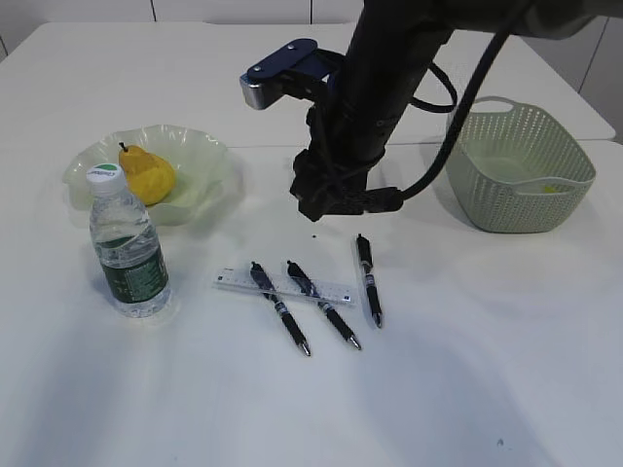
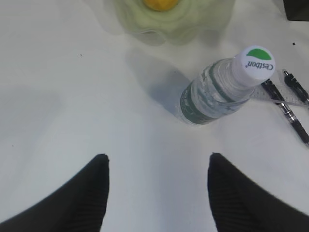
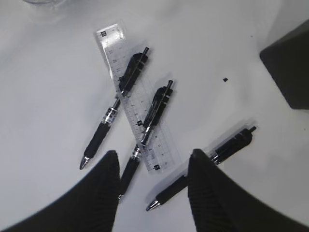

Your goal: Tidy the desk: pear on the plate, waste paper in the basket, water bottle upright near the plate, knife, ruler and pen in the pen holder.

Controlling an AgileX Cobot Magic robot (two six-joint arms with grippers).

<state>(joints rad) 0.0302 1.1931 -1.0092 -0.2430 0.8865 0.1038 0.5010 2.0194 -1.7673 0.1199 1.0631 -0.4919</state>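
Note:
The yellow pear (image 1: 148, 175) lies on the pale green plate (image 1: 200, 146). The water bottle (image 1: 128, 255) stands upright just in front of the plate. The clear ruler (image 3: 126, 84) lies across the top of two black pens (image 3: 114, 107) (image 3: 149, 121), with a third pen (image 3: 212, 159) apart. My right gripper (image 3: 153, 154) hangs open above the pen tips, holding nothing. A black box at the frame's edge looks like the pen holder (image 3: 289, 72). My left gripper (image 2: 158, 159) is open over bare desk, short of the bottle (image 2: 217, 89). The knife is out of view.
The sage-green basket (image 1: 516, 161) stands at the right with a small yellow scrap of waste paper (image 1: 552, 188) inside. My right arm (image 1: 380, 88) comes down over the middle of the desk and hides what is behind it. A dark speck (image 1: 313, 236) lies near the pens.

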